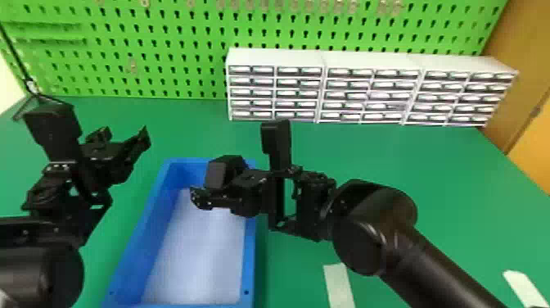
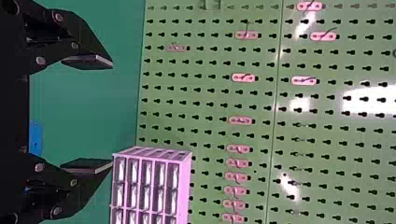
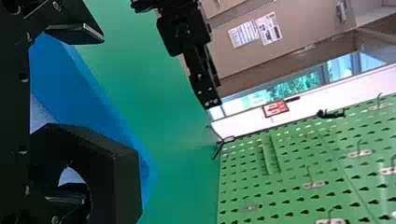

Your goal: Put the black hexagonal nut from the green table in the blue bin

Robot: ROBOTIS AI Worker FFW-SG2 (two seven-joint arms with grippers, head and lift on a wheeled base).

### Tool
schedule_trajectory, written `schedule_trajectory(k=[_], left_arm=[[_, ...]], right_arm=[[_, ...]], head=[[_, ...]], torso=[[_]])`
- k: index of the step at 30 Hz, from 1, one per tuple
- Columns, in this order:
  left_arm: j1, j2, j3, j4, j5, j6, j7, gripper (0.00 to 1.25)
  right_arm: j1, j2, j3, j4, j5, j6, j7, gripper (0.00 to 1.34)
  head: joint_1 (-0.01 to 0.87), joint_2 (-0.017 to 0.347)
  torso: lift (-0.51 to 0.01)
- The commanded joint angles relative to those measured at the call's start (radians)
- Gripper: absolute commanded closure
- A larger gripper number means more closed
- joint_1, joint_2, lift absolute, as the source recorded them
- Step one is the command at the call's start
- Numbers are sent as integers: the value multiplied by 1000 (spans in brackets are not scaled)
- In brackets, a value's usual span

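Your left gripper and right gripper are spread. The nut is at one right finger above the bin, left of centre; its drop remains.

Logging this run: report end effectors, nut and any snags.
Right end effector open above blue bin, nut around one finger. Left end effector open and empty, left of bin. Possible snag: nut may catch on that finger.

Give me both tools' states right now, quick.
Left tool: open, nothing between its fingers.
Right tool: open, black hexagonal nut at one finger, which shows through the nut's hole.
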Motion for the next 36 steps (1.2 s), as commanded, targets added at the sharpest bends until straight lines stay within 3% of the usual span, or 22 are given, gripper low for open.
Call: schedule_trajectory(k=[1,6,11,36], left_arm=[[0,1,2,0,2,0,0,498],[0,0,2,0,0,0,0,498],[0,1,4,0,2,0,-2,498],[5,1,10,-2,3,-2,0,498]], right_arm=[[-1,0,-2,4,-7,13,0,163],[-4,0,-3,10,-10,27,0,203],[-5,9,-19,44,-73,96,-21,214],[2,15,-34,43,-44,106,-23,214]], head=[[692,8],[692,8],[692,8],[692,8]], torso=[[-97],[-97],[-97],[-97]])
